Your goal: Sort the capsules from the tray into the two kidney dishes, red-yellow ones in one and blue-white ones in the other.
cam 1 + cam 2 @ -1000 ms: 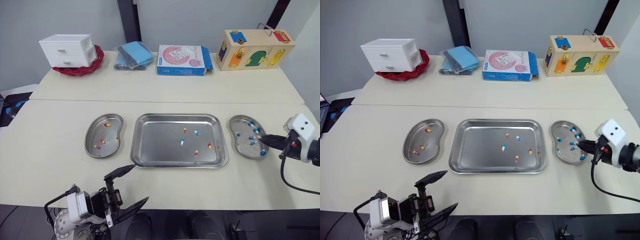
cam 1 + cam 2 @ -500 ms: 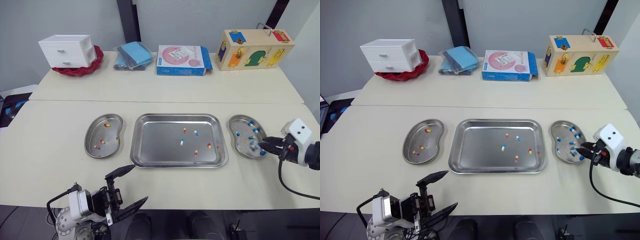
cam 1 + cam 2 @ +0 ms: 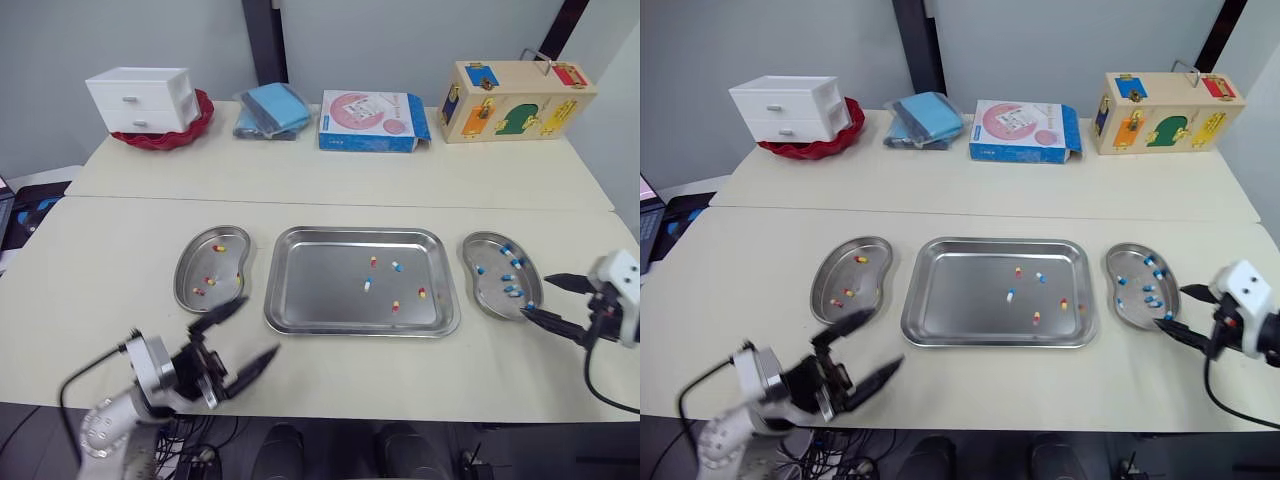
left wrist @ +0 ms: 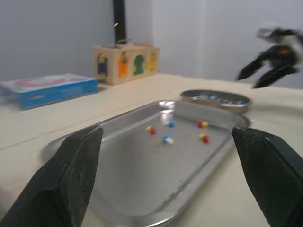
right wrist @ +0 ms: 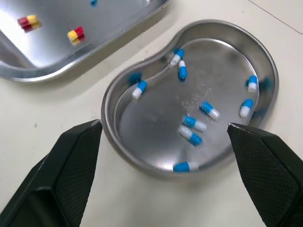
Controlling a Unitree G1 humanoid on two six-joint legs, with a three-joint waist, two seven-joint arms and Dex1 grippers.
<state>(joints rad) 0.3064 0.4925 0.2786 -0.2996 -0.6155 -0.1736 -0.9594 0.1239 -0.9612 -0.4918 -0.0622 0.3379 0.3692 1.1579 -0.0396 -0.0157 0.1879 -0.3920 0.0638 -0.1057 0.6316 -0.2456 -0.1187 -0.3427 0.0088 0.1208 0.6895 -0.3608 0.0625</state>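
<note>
A: Your right gripper (image 3: 535, 294) is spread wide and carries nothing. It hovers at the near right edge of the right dish (image 3: 485, 292). In its wrist view the two fingers stand at the edge of that dish.

B: Agreed. That right dish holds several blue-white capsules (image 5: 209, 110), lying loose and scattered across its floor.

A: Your left gripper (image 3: 260, 326) is spread too, with nothing between its fingers. It hangs over the bare table (image 3: 120, 250) near the front edge, just on the robot's side of the left dish (image 3: 230, 268). It is blurred, so you get no finer detail.

B: In the left dish you have a few red-yellow capsules (image 3: 208, 281), one toward the far end and the others nearer the middle.

A: The tray (image 3: 310, 300) lies between the two dishes, close to each but touching neither. On it you have three red-yellow capsules and two blue-white capsules, all in its right half and apart from one another.

B: Neither of your grippers touches the tray or any capsule.

A: At the far side you can see white drawers (image 3: 138, 98) sitting on a red bowl (image 3: 190, 125), then blue packets (image 3: 272, 108), a flat box (image 3: 370, 118) and a wooden toy box (image 3: 515, 88), all well apart from the dishes.
</note>
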